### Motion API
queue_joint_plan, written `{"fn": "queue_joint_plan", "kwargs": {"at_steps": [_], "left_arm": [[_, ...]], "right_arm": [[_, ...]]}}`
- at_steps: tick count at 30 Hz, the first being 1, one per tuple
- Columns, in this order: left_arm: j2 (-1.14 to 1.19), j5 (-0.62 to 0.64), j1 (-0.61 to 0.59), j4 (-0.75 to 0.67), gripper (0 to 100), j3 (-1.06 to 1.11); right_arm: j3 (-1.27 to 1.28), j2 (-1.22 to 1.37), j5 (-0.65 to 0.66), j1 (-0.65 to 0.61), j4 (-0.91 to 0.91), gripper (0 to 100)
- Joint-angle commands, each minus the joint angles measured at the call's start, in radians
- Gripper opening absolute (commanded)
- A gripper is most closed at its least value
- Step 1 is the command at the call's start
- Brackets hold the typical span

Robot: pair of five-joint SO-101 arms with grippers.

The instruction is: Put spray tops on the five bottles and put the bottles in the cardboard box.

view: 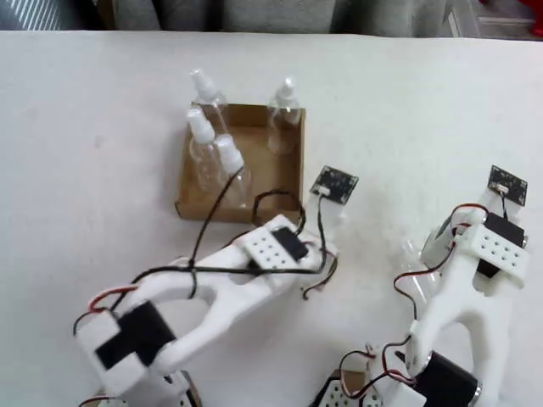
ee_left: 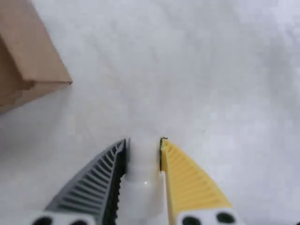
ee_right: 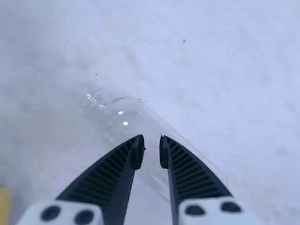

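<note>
Cardboard box (view: 191, 205) near the middle of the white table (view: 85, 136), open at the top. Four clear bottles upright inside, each wearing a white spray head: far-left bottle (view: 210, 106) in the far left corner; far-right bottle (view: 283, 123) against the far right wall; middle bottle (view: 202, 148) along the left wall; near bottle (view: 232, 174) just beside it toward the front wall, the two close together.

Left arm (view: 212, 297) stretched from the near left edge toward the box's near right corner, wrist just outside the front wall. Left gripper (ee_left: 143, 143), one grey finger and one yellow, closed around a white spray top (ee_left: 140, 183) held deep between the jaws, above bare table; a corner of the box (ee_left: 28, 61) farther off, apart from the fingers.

Right arm (view: 475, 280) on the right side of the table, well apart from the box. Right gripper (ee_right: 151, 143), both fingers black, nearly closed above the fifth bottle (ee_right: 117, 117); clear, lying slantwise beneath the fingers, on the table; hard to make out from above, seemingly the faint glassy shape beside the right wrist.

Small dark circuit board (view: 333, 184) just off the box's near right corner; second board (view: 507, 184) beyond the right arm's wrist; each on a black lead.
</note>
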Motion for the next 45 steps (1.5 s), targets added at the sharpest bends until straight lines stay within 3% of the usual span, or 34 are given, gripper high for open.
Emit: {"fn": "queue_joint_plan", "kwargs": {"at_steps": [1,7,16,18,26,34,45], "left_arm": [[-0.209,-0.132,-0.027,0.009,2,0.129],[-0.381,-0.181,-0.119,0.009,2,0.318],[-0.69,-0.189,-0.282,-0.005,2,0.612],[-0.769,-0.239,-0.309,0.002,2,0.672],[-0.977,-0.307,-0.533,0.018,2,0.829],[-0.978,-0.359,-0.598,0.031,2,0.827],[-0.978,-0.364,-0.599,0.031,2,0.827]], "right_arm": [[0.002,-0.013,0.006,-0.059,-0.008,4.6],[-0.006,-0.021,0.012,-0.14,-0.008,4.8],[-0.075,-0.021,0.012,-0.147,-0.012,4.7],[-0.087,-0.021,0.012,-0.14,-0.007,4.6],[-0.18,-0.021,0.023,-0.147,0.205,4.8],[-0.437,-0.021,0.313,-0.147,0.542,4.6],[-0.173,-0.349,0.419,-0.128,0.541,4.7]]}}
